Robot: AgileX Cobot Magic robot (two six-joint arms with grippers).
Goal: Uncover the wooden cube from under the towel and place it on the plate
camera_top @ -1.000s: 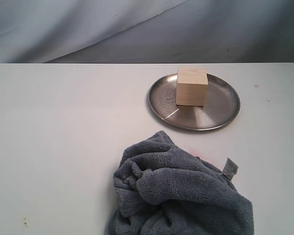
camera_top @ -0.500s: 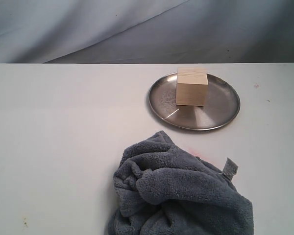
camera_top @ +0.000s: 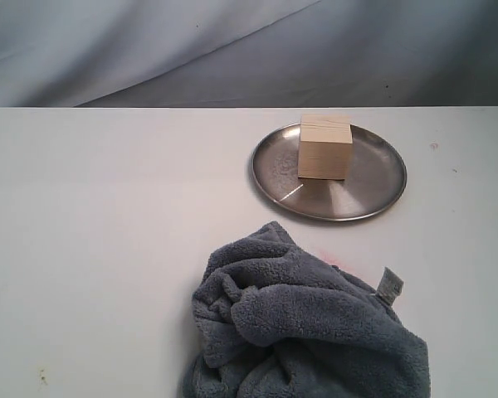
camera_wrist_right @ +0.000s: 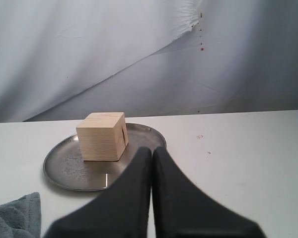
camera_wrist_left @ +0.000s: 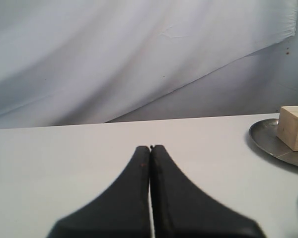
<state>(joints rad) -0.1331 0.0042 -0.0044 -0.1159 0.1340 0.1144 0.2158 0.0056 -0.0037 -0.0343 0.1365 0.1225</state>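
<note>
Evidently the cube (camera_top: 324, 148) is set upright on the plate (camera_top: 373, 178), so the task is judged finished; the towel (camera_top: 307, 332) lies crumpled nearby on the worktop (camera_top: 108, 215); left gripper (camera_wrist_left: 150, 148) and right gripper (camera_wrist_right: 152, 149) are pressed together, nothing held

So the left gripper (camera_wrist_left: 150, 148) is a pair of matte black fingers (camera_wrist_left: 131, 198). They're smooth and plain, wide at the base, and they curve inward to slim, slightly rounded tips. There's only a hairline pale seam running between the two, plus a tiny notch right at the tip. The right gripper (camera_wrist_right: 152, 149) is pretty much the same deal: plain black fingers (camera_wrist_right: 124, 203) with the same flared-to-narrow shape and the same thin seam down the middle. The wide ends on both look soft and blurry.
</note>
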